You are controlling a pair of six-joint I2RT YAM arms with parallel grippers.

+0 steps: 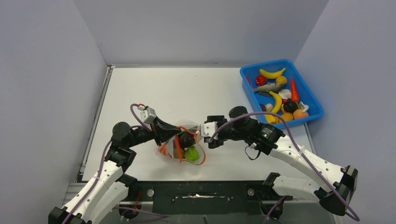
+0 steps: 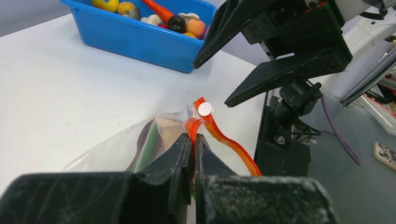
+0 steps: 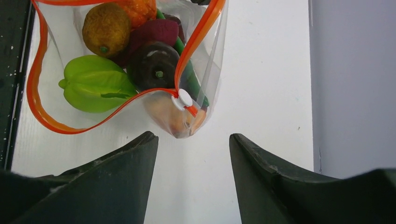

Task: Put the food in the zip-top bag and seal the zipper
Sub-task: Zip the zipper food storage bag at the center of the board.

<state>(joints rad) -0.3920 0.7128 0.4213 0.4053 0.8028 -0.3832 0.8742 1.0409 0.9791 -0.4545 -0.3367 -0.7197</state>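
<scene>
White matte counter (image 1: 187, 88), rectangular, fills middle of top view. Three plain pale grey panels box it in: left wall (image 1: 46, 93), back wall (image 1: 201, 28), right wall (image 1: 355, 56). All bare, meeting counter at its far and side edges. Thin metal rail (image 1: 93, 135) runs along counter's left edge, below left wall. Black bolted plate (image 1: 201, 191) spans near edge. Light even and diffuse, shadows soft.

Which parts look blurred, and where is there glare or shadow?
Top external: even light, soft shadows. Left wrist: the left end effector near the lens is blurred, the zipper sharp. Right wrist: the food sharp, little glare on the zip-top bag.
</scene>
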